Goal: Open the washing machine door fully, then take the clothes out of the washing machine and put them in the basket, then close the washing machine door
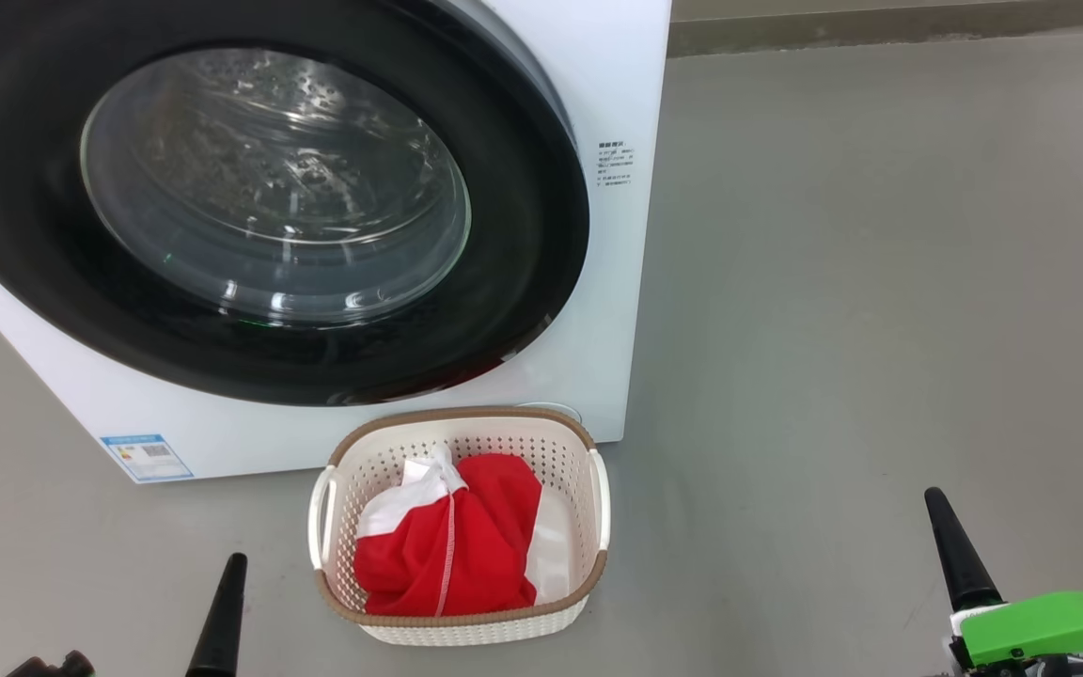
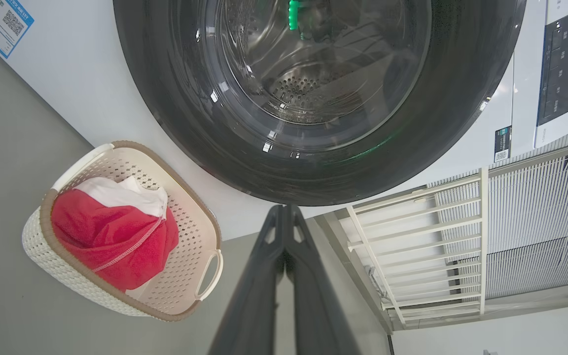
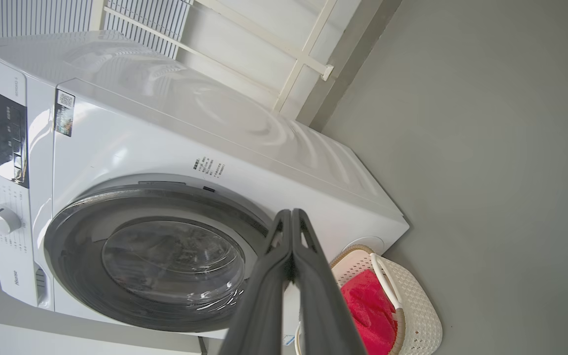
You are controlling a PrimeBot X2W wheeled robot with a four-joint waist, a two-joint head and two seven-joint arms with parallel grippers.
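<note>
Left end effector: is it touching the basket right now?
Apart. The head view shows a strip of bare grey floor between the left end effector and the basket.

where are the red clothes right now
In the head view the clothes lie bunched in the basket, low at centre, on the floor right before the washing machine, under its door.

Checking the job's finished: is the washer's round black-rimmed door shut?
Shut: the round black-rimmed glass door sits flush against the white washing machine, no gap showing.
</note>
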